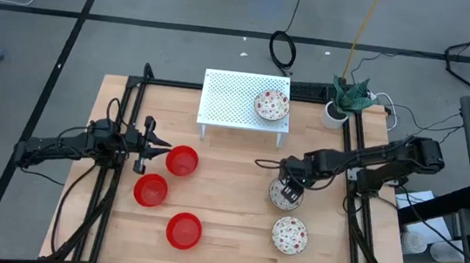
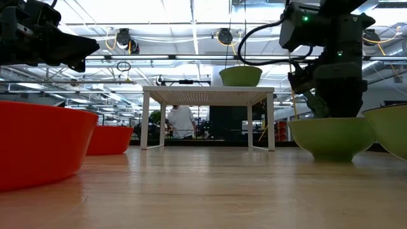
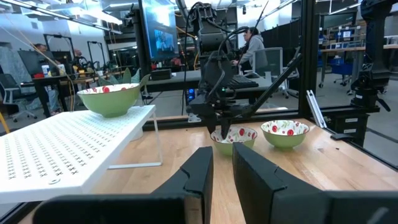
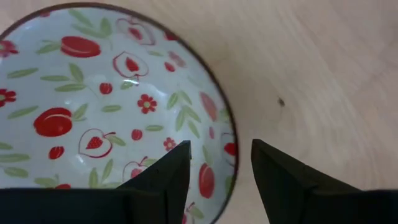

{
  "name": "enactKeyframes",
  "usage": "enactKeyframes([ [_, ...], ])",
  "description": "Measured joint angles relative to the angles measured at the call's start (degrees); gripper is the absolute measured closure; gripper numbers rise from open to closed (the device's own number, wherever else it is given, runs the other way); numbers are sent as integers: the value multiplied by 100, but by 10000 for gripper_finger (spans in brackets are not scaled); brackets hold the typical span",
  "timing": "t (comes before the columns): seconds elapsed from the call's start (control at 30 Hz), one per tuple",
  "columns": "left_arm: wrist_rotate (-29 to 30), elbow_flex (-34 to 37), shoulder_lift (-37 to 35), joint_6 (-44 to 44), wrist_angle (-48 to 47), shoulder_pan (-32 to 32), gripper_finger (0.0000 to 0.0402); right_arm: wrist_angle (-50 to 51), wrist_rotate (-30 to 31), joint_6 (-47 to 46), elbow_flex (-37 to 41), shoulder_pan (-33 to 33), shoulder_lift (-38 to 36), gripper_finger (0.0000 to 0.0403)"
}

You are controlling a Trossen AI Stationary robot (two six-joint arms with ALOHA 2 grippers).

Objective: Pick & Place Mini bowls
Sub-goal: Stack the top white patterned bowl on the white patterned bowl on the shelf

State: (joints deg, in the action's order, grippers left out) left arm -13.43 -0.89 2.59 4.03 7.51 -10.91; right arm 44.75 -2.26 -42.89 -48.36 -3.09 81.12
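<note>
Three glossy red mini bowls (image 1: 182,160), (image 1: 151,190), (image 1: 183,230) stand on the table's left half. One patterned mini bowl (image 1: 271,105), white inside and green outside, sits on the white perforated rack (image 1: 229,105). Two more (image 1: 283,196), (image 1: 290,234) rest on the table's right half. My right gripper (image 4: 221,165) is open and points down over the nearer-to-rack bowl's rim (image 4: 231,134), one finger above the inside and one outside. My left gripper (image 1: 166,146) hovers beside the farthest red bowl, its fingers only narrowly apart (image 3: 222,163).
A white cup with a green plant (image 1: 343,103) stands at the far right corner, with cables behind it. The rack's legs rest on the far middle of the table. Bare wood lies between the red bowls and the patterned ones. People show in the room beyond.
</note>
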Motion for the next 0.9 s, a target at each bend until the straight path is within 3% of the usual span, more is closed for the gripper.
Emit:
enactKeyframes([
  [0.43,0,0,0,0,0,-1,337,97,-372,-3,-268,270,0,248],
  [0.9,-2,1,1,0,0,0,337,639,246,27,-522,99,0,269],
])
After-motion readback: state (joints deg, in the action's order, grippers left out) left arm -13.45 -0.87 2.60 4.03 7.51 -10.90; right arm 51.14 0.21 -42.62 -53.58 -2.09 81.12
